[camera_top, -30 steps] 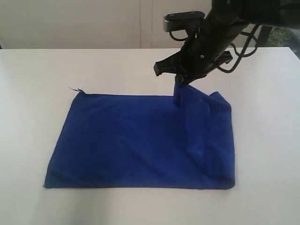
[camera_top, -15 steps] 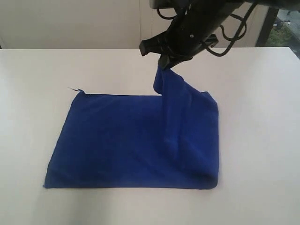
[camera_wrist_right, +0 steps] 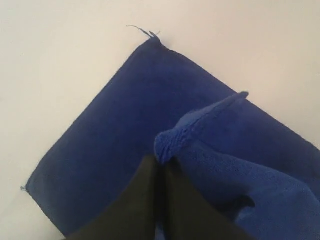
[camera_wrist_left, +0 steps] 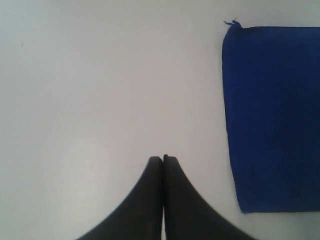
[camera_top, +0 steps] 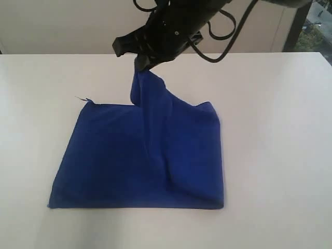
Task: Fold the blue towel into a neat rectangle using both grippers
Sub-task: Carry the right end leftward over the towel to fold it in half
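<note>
- I am reading the right gripper (camera_top: 141, 66) as clamped tight on one corner of the blue towel (camera_top: 129, 161). In the exterior view it is holding that corner up off the white table (camera_top: 280, 129), above the towel's far edge and left of the view's middle.
- The right wrist view is backing this up. The two black fingers (camera_wrist_right: 142, 200) are pressing together, with a bunched bit of blue hem caught at their tips.
- From the raised corner the cloth is hanging in a slanting sheet and draping over the right part of the towel, so that part is lying doubled. A rounded fold is forming the right-hand edge.
- The left part of the towel is lying flat on the table, and a short loose thread (camera_top: 83, 98) is sticking out at its far left corner.
- The left gripper (camera_wrist_left: 163, 159) is showing only in its own wrist view. Its jaws are meeting with no gap between them and are gripping nothing.
- It is hanging over bare table just beside one short edge of the towel, clear of the cloth.
- The right arm's black body and cables (camera_top: 228, 31) are crossing the top of the exterior view.
</note>
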You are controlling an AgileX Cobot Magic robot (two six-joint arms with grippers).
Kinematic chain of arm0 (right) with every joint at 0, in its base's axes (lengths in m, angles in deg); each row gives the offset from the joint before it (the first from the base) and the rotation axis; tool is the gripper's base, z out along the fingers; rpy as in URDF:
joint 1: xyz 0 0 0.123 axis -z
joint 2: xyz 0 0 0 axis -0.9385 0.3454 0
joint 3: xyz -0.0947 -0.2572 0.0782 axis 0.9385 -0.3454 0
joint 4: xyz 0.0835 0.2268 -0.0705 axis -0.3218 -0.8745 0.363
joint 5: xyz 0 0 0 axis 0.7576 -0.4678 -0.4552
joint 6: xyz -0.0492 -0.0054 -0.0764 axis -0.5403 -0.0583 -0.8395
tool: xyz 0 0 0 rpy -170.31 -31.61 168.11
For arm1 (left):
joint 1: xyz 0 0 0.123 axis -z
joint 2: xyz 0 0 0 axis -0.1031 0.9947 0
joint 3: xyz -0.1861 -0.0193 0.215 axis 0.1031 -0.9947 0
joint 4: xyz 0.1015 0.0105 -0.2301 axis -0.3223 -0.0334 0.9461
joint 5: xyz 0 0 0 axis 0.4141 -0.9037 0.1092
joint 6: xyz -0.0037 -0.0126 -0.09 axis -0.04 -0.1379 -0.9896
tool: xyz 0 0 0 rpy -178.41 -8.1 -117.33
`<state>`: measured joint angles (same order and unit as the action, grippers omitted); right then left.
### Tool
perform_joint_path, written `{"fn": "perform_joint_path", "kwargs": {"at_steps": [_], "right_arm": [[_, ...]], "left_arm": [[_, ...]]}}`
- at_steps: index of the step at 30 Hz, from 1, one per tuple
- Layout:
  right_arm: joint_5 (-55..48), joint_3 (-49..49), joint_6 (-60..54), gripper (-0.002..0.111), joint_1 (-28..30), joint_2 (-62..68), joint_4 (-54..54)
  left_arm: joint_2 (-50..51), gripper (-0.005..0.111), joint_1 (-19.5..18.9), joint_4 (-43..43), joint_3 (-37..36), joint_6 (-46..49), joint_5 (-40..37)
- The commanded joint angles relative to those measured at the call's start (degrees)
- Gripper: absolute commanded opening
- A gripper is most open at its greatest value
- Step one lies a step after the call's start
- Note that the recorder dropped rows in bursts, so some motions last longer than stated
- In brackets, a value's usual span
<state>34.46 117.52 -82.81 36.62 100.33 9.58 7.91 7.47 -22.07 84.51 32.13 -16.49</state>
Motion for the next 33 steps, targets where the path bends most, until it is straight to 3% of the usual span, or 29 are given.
{"fn": "perform_joint_path", "kwargs": {"at_steps": [1, 11, 26, 29, 33], "right_arm": [[0.49, 4.24, -0.76, 0.000, -1.69, 2.15, -1.47], [1.42, 11.10, -0.76, 0.000, -6.44, 9.95, -6.04], [17.03, 12.14, -1.15, 0.000, -13.30, 25.37, -10.73], [17.34, 12.14, -1.15, 0.009, -13.85, 25.91, -10.84], [17.23, 12.14, -1.15, 0.035, -13.93, 25.14, -10.95]], "left_arm": [[-0.49, 0.000, 0.24, 0.36, 0.13, 0.21, -0.42], [-0.49, 0.000, 0.24, 0.36, 0.13, 0.21, -0.42], [-0.49, 0.000, 0.24, 0.36, 0.13, 0.21, -0.42], [-0.49, 0.000, 0.24, 0.36, 0.13, 0.21, -0.42], [-0.49, 0.000, 0.24, 0.36, 0.13, 0.21, -0.42]]}}
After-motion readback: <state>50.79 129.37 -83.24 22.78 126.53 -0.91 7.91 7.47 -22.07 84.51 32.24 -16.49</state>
